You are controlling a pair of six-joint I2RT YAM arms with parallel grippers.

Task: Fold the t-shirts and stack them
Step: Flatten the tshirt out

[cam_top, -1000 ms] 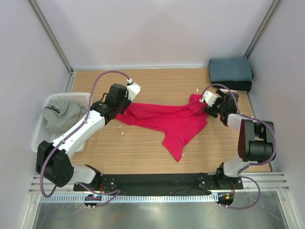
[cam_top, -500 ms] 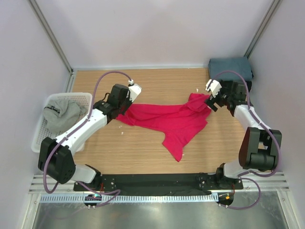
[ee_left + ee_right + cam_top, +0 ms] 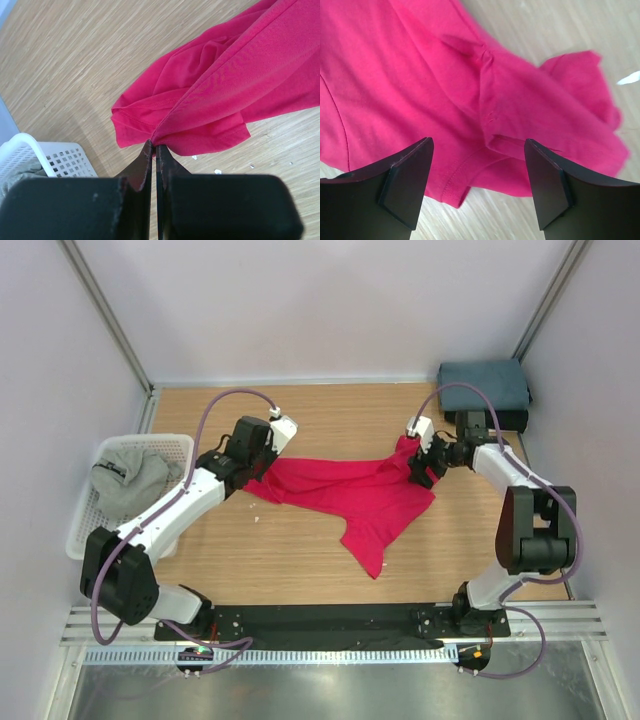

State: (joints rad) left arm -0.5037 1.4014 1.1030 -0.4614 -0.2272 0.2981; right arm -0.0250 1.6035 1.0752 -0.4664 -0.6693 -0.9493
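The red t-shirt [image 3: 345, 495] lies rumpled across the middle of the worktop [image 3: 290, 560]. It is limp, light cloth that probably sags and bunches wherever nothing supports it. The left gripper [image 3: 154, 148] is pinched tight on a gathered hem corner at the shirt's left end. The right gripper [image 3: 477, 145] hangs wide open over the opposite end, holding nothing, its jaws astride a creased seam. A firm pinch on that doubled edge should hold better than one on a single layer.

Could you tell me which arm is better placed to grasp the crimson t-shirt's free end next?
Right: the right pincer stands open over the crimson cloth t-shirt's unheld end; the left pincer is shut on the opposite edge.
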